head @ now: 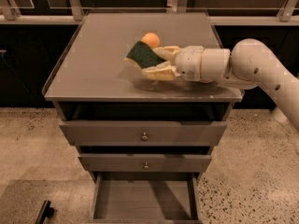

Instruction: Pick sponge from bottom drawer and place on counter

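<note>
Your gripper (150, 61) sits at frame center over the counter (93, 55), its 2 fingers opening around the sponge (143, 54). The sponge is flat and tilted, dark green face up. An orange (150, 39) lies just behind it. The drawer (145, 200) at bottom center is open.

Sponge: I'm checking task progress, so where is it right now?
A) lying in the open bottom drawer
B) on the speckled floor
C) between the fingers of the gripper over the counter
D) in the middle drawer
C: the sponge is tilted, between the opening fingers of the gripper just above the counter, next to an orange.
</note>
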Available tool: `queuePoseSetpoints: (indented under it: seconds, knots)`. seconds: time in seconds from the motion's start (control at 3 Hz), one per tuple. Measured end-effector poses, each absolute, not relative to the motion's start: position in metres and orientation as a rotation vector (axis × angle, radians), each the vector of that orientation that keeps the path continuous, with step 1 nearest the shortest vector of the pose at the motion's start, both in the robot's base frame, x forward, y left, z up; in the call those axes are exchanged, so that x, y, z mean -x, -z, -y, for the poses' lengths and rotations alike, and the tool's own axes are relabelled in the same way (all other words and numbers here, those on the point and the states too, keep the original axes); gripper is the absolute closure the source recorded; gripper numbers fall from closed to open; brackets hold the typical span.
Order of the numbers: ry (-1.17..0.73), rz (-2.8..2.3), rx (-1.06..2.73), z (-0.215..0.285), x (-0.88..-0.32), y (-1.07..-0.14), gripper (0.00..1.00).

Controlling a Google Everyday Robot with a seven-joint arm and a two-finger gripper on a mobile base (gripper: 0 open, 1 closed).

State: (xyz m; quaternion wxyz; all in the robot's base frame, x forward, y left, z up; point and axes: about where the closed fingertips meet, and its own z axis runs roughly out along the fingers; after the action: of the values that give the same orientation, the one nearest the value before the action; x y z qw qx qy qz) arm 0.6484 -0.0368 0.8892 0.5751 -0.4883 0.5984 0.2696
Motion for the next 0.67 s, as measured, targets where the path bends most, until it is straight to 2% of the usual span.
queuePoseSetpoints:
  seconds: [0.33, 0.67]
  knots:
    - [-0.632, -1.402, 1.144, 0.0368, -0.6484, -0.8892, 0.11]
    - [-0.632, -1.402, 1.144, 0.0368, -0.6484, -0.8892, 0.00]
